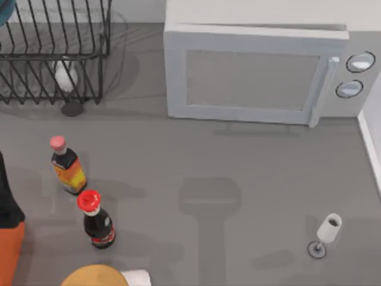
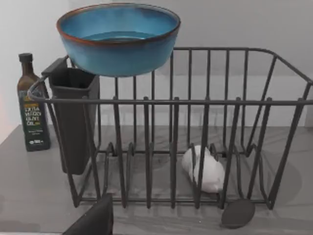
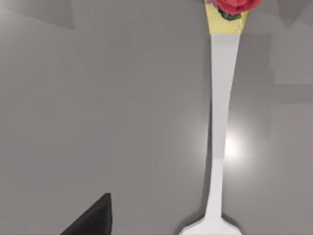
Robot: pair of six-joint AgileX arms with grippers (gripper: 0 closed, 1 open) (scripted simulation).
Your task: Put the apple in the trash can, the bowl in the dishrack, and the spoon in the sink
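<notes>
The teal-blue bowl [image 2: 118, 41] with its reddish edge sits upright at the top of the black wire dishrack [image 2: 205, 103], over the corner by the rack's black cutlery holder [image 2: 73, 122]. My left gripper is back from the rack and apart from the bowl, open, and one dark finger [image 2: 93, 220] shows. A sliver of the bowl [image 1: 3, 12] also shows above the dishrack [image 1: 53, 53] at the far left of the top view. My right gripper is open over bare table, one finger [image 3: 90, 218] showing beside a long white handle [image 3: 220, 122]; I cannot tell if that is the spoon. The apple is out of view.
A white microwave [image 1: 256, 77] stands at the back. Two bottles [image 1: 66, 167] [image 1: 95, 220] stand front left and an upright wine glass [image 1: 326, 232] front right. A yellow-orange disc [image 1: 95, 277] lies at the front edge. An olive oil bottle [image 2: 32, 112] stands beside the rack, and a white lump [image 2: 205, 169] lies inside it.
</notes>
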